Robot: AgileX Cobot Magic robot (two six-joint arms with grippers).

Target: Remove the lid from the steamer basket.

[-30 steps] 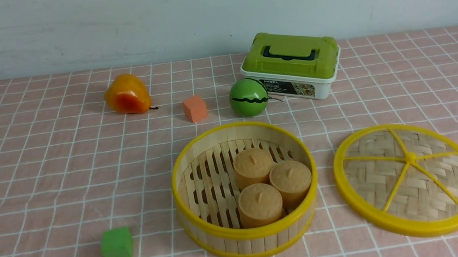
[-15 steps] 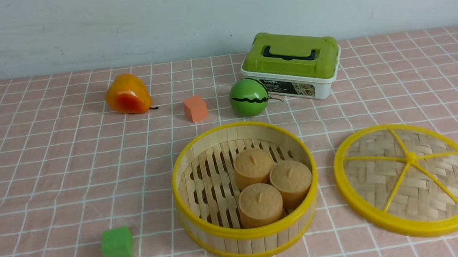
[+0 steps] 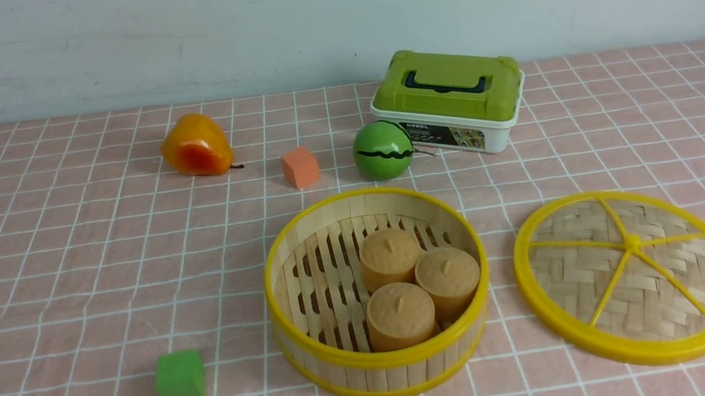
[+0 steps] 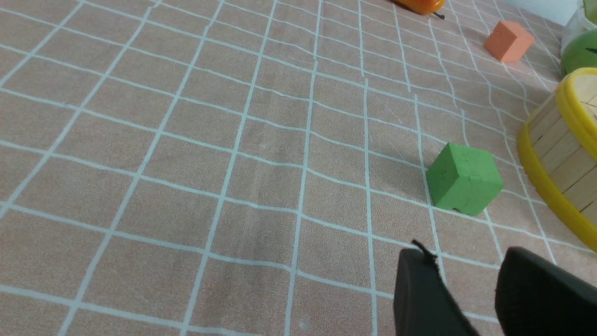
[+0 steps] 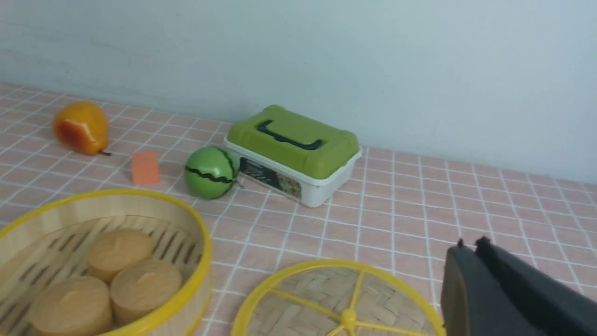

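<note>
Front view, taken from left to right: neither arm shows in it. In the left wrist view the left gripper [image 4: 461, 263] hangs low over the checked tablecloth [image 4: 186, 140] near the green cube [image 4: 464, 184], its two dark fingers apart with nothing between them.

At centre stands the steamer basket [image 3: 380, 371], upright and open to the top, with three tan buns [image 3: 400, 313] crowded toward its right side.

Just to its right, apart from it, the lid [image 3: 630, 277] lies flat on the cloth, so the uncovering looks done. Its spoked face and centre knob point straight up. Being a round disc, it has no long axis; only its thin axis is set, and that stands vertical.

It is probably very light, with a stiff plastic rim around weave that would give under pressure. The smooth rim may slip in a pinch. The small knob looks the surest hold; the rim's edge is the other choice, though it lies tight to the cloth.

Furthest right, in the right wrist view, the right gripper [image 5: 471, 247] hovers beside the lid with its fingers pressed together, empty.
</note>
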